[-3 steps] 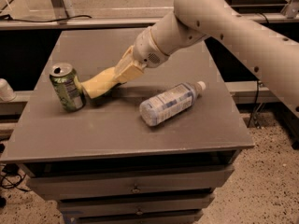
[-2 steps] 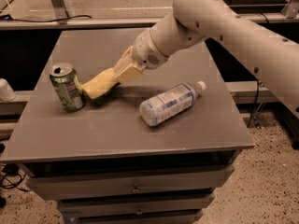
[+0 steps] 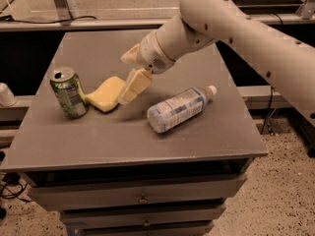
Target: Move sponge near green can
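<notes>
The green can (image 3: pixel 69 93) stands upright at the left of the grey table (image 3: pixel 123 141). The pale-yellow sponge (image 3: pixel 105 94) lies on the table just right of the can, its left end close to or touching it. My gripper (image 3: pixel 125 79) hangs right of the sponge on the white arm, open. Its lower finger (image 3: pixel 134 85) points down at the sponge's right edge, and its upper finger (image 3: pixel 130 55) is spread away behind. The sponge is not between the fingers.
A clear plastic bottle (image 3: pixel 179 108) with a white cap lies on its side right of the gripper. The table has drawers below its front edge. A white cup (image 3: pixel 5 95) sits off the table at the far left.
The gripper has opened and barely moved. The sponge, held before, now lies flat on the table beside the can.
</notes>
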Robot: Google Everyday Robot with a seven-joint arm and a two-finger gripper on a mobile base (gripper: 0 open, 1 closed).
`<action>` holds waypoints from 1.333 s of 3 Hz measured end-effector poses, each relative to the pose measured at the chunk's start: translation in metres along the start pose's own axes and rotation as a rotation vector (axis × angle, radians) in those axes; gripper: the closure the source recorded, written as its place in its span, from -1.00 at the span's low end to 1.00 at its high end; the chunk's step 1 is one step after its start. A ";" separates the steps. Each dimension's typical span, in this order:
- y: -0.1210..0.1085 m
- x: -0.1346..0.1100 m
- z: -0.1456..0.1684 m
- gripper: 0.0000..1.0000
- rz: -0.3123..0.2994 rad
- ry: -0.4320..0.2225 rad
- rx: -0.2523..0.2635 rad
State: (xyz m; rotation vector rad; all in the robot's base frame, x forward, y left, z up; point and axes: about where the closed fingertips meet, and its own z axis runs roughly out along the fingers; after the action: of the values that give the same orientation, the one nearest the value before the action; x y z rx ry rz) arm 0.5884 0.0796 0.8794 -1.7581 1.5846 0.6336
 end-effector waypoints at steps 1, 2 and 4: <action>-0.005 0.003 -0.007 -1.00 0.008 0.001 0.017; -0.029 0.019 -0.035 -1.00 0.031 -0.001 0.074; -0.094 0.035 -0.161 -1.00 0.065 -0.005 0.338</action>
State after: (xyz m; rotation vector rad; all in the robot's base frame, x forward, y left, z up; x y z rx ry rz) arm 0.6728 -0.0619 0.9737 -1.4597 1.6420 0.3728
